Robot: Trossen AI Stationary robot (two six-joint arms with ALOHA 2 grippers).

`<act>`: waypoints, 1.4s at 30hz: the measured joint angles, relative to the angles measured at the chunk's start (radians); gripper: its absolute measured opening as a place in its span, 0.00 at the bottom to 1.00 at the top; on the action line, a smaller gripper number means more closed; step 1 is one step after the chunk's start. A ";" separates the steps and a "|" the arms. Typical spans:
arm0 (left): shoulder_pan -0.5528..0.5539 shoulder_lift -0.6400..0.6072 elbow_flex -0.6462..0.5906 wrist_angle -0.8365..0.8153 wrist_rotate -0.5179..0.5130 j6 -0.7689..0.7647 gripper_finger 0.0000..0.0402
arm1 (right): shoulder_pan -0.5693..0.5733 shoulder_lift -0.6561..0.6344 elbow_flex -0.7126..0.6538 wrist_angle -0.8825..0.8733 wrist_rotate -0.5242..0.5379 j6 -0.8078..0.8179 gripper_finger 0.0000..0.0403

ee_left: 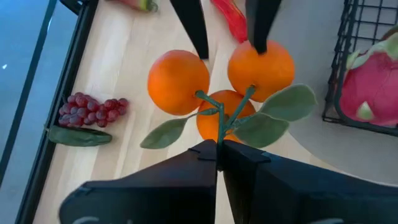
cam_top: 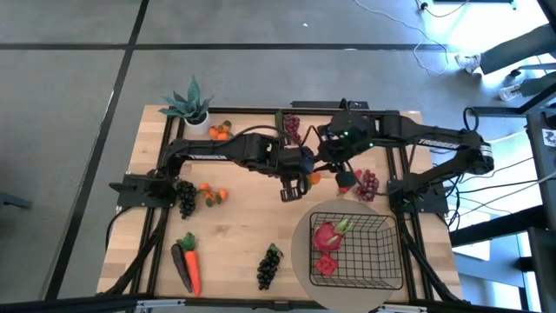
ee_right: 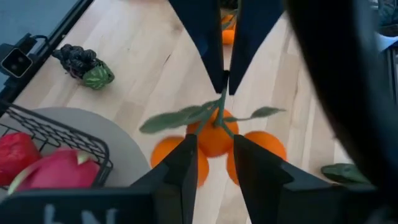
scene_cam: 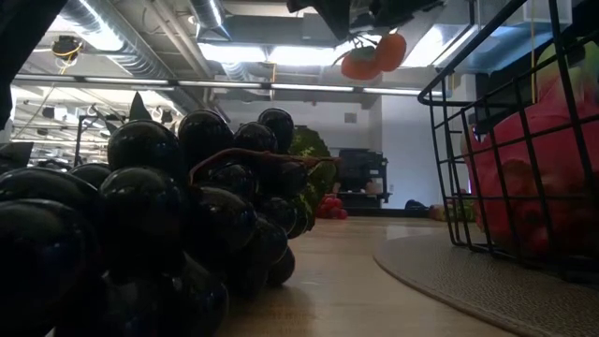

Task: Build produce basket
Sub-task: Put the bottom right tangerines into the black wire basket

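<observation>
Left gripper [ee_left: 217, 152] pinches the stem of the tangerine cluster [ee_left: 221, 78], lifted above mid-table, at eleven o'clock from the basket [cam_top: 387, 230]; right gripper [ee_right: 211, 158] — fingers parted, straddling the fruit, gripping nothing; dragon fruit [cam_top: 328, 235] lies in the basket — table's five o'clock corner.

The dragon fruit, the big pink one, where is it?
In the high view the pink dragon fruit lies inside the black wire basket on the round mat, at the table's right front, just above a small red fruit.
</observation>
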 joint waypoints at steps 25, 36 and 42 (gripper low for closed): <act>0.010 0.000 0.000 0.054 0.000 0.059 0.00 | 0.003 0.063 0.002 0.028 -0.014 -0.054 0.26; 0.010 0.000 0.001 0.080 -0.002 0.091 0.00 | 0.004 0.062 0.002 0.028 -0.016 -0.056 0.26; 0.016 0.001 0.015 0.043 -0.016 0.101 0.00 | 0.004 0.048 0.001 -0.025 0.003 -0.053 0.26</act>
